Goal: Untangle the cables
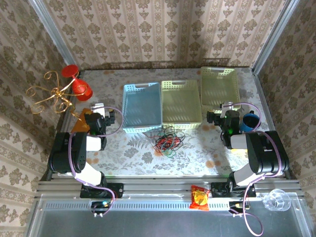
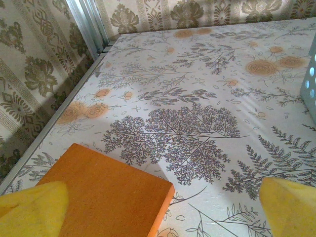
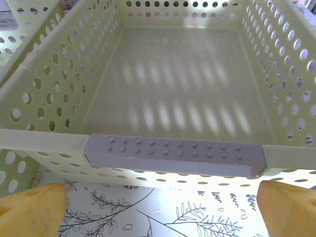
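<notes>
Yellow-fingered left gripper (image 2: 160,210) and right gripper (image 3: 160,210) both gape empty. Pinching several thin red, black and green cables (image 1: 169,139) together, I risk tightening their knot.

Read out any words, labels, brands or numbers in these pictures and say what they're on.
No text can be read.
The red and yellow packet on the front rail has print too small and blurred to read.
The grey strip on the basket rim carries only raised dots.

The cables (image 1: 169,140) lie before me as one knotted clump of thin red, black and green wires, mid-table (image 1: 129,154).
</notes>
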You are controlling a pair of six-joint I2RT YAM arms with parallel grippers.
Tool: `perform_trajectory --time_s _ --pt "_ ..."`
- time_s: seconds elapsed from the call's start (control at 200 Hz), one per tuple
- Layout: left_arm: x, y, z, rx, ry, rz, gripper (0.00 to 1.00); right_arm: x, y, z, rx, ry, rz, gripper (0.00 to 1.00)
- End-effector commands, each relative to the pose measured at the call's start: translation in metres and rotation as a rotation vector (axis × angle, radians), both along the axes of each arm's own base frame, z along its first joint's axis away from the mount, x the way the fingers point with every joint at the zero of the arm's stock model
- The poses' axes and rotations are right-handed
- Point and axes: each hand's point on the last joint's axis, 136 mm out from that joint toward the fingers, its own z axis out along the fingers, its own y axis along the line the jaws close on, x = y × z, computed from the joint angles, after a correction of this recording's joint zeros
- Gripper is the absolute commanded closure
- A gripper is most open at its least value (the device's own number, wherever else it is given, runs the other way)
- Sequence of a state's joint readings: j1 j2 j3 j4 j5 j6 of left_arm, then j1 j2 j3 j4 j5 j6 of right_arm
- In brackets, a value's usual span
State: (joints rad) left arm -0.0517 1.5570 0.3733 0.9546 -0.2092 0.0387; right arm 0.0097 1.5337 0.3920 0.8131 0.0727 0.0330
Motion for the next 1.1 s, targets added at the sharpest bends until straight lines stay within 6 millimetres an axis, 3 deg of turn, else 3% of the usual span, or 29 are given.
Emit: perform_trajectory --time_s 0.0,0.09,0.12,0.2,0.245,0.345,0.45,0.54,0.615,0.675,0.745,0.865,1.095 --pt "0.001 0.000 0.001 0.010 -0.009 0.002 0.00 0.010 -0.002 0.021 0.016 -0.067 -0.012 0.00" --pt "0.001 0.000 0.005 0.013 -0.016 0.001 0.00 0.006 -0.023 0.041 0.005 -0.009 -0.145 0.00" --pt "0.000 -0.003 0.009 0.021 -0.012 -0.008 0.00 0.002 -0.028 0.058 0.011 0.013 -0.186 0.02" --pt "-0.008 0.000 0.034 0.076 -0.026 0.062 0.00 -0.013 -0.037 0.085 0.052 0.072 -0.294 0.14" --pt "-0.014 0.004 0.048 0.095 -0.050 0.109 0.00 -0.022 -0.032 0.098 0.064 0.074 -0.296 0.16" --pt "-0.032 0.014 0.075 0.079 -0.111 0.239 0.00 -0.043 0.007 0.124 0.083 0.050 -0.193 0.18" --pt "-0.043 -0.003 0.086 0.013 -0.046 0.211 0.00 -0.065 0.077 0.128 0.085 0.112 0.033 0.18" --pt "-0.053 -0.051 0.092 -0.060 -0.053 0.066 0.00 -0.091 0.150 0.112 0.042 0.215 0.294 0.17" --pt "-0.064 -0.115 0.091 -0.146 -0.018 -0.148 0.00 -0.123 0.207 0.091 0.009 0.332 0.550 0.18" --pt "-0.077 -0.166 0.085 -0.216 0.034 -0.328 0.00 -0.143 0.234 0.073 -0.009 0.418 0.679 0.20" --pt "-0.099 -0.221 0.079 -0.238 0.101 -0.551 0.00 -0.153 0.247 0.057 0.001 0.493 0.737 0.25" --pt "-0.130 -0.272 0.064 -0.207 0.204 -0.761 0.00 -0.154 0.258 0.041 0.017 0.561 0.762 0.33" --pt "-0.157 -0.307 0.045 -0.170 0.280 -0.920 0.00 -0.140 0.262 0.026 -0.028 0.579 0.725 0.47"
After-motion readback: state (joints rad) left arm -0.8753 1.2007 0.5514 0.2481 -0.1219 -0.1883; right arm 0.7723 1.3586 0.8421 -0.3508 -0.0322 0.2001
